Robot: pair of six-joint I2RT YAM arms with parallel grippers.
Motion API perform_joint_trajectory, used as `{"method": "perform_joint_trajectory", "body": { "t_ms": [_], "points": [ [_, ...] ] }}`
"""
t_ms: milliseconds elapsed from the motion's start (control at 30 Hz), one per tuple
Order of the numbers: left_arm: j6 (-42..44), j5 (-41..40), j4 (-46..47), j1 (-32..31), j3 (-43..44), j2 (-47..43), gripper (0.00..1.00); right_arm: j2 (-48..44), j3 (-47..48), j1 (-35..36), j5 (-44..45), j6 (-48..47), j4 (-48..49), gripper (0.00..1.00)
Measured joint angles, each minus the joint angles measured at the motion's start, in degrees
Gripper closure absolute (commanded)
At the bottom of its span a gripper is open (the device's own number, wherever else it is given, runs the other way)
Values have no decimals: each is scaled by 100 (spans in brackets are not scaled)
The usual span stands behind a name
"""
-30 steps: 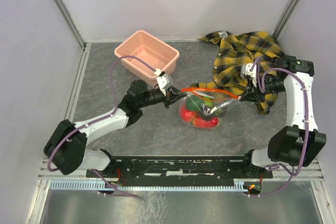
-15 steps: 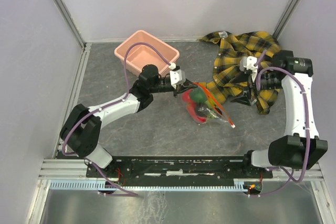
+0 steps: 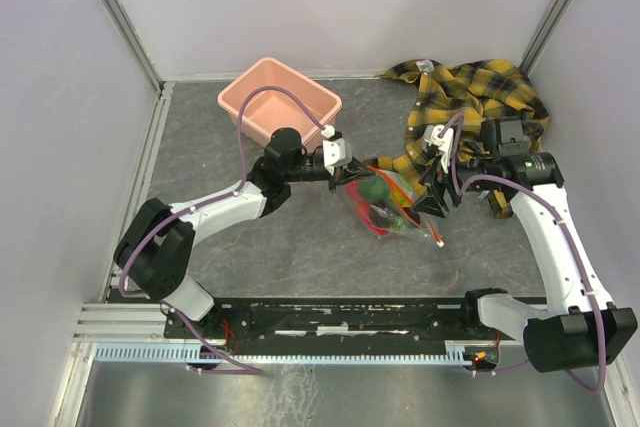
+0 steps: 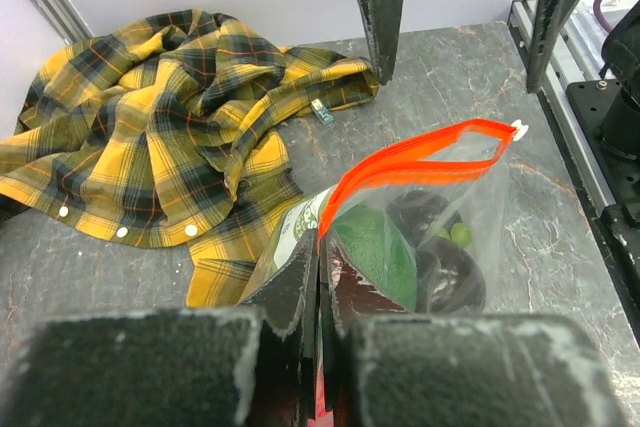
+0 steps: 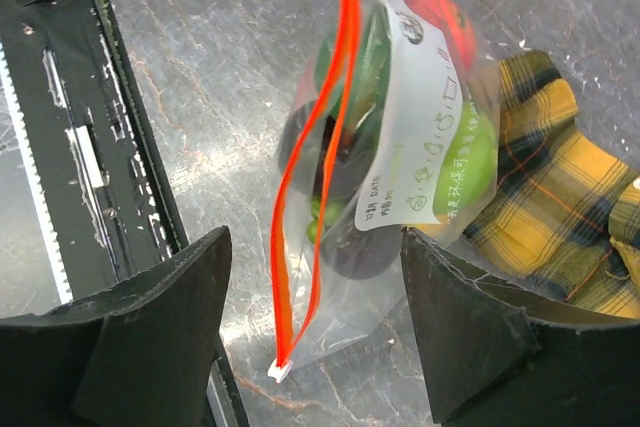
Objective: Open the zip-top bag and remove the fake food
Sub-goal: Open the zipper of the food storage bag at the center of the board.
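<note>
Top view: left gripper (image 3: 351,174) is clamped on one corner of the bag (image 3: 390,215), which sits mid-table (image 3: 250,247), between the tub (image 3: 262,87) and the shirt (image 3: 470,97). The food (image 3: 376,191) is all inside; we see green and red lumps through the plastic. Right gripper (image 3: 437,199) is just beside the bag's far end, jaws apart, grasping nothing. We can't tell whether the bag's low end rests on the table. Left wrist: the fingers are pressed flat together on the bag's edge, right where the zip strip (image 4: 420,150) starts. The strip arcs up and away to a white slider (image 4: 518,128). A green piece and dark pieces show behind the plastic, with the shirt spread at left. Both right fingers hang above the bag, well apart. Right wrist: the bag hangs between the wide-spread fingers, and neither pad looks to be touching it. The two strip halves run slightly apart mid-length and meet at the slider. A white label (image 5: 420,127) faces us.
</note>
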Motion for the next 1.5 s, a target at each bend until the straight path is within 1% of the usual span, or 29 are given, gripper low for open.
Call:
{"method": "perform_joint_trajectory", "body": {
  "t_ms": [67,167,233,433,633,733,767,800,900,933,967,1000,1033,1100,1133,1200,1300,1333,1367,1400,1500],
  "points": [
    [-13,4,9,0,-26,0,97,15,-83,48,138,181,192,31],
    [-44,7,22,0,-61,-7,97,74,-192,160,302,391,400,33],
    [-66,4,22,0,-79,-15,97,116,-238,262,393,470,492,35],
    [-107,0,22,0,-170,-90,97,192,-315,581,745,597,667,46],
    [-184,-13,31,0,-249,-144,97,367,-339,782,979,621,713,50],
    [-195,-15,35,0,-260,-166,97,372,-400,892,1045,623,734,55],
    [-208,-17,35,0,-271,-179,97,372,-415,938,1075,625,743,57],
    [-225,-17,33,0,-291,-197,97,372,-426,970,1104,634,756,63],
    [-251,-22,33,0,-348,-247,97,374,-466,1056,1272,673,796,90],
    [-254,-24,33,0,-365,-262,97,378,-466,1069,1322,682,789,97],
    [-260,-42,33,0,-382,-282,97,382,-466,1080,1375,710,789,98],
    [-273,-52,35,0,-402,-299,95,393,-461,1084,1440,732,785,98],
    [-308,-83,35,0,-435,-321,85,413,-446,1086,1482,754,780,98],
    [-400,-214,35,0,-490,-363,59,455,-367,1086,1585,796,780,98],
    [-514,-332,35,0,-527,-402,49,479,-289,1086,1609,833,765,99],
    [-946,-599,26,26,-568,-514,41,520,-98,1086,1585,907,756,98],
    [-1696,-951,-168,181,-597,-828,32,616,227,1130,1292,1027,774,99],
    [-1928,-1049,-227,238,-638,-1005,27,656,284,1178,1176,1067,789,98],
    [-2162,-1165,-293,304,-734,-1241,12,704,315,1250,1062,1108,798,98],
    [-2352,-1283,-321,350,-852,-1484,1,750,319,1331,970,1145,815,98],
    [-2970,-1696,-442,387,-1329,-2321,1,953,271,1580,739,1290,885,98]
  ]
}}
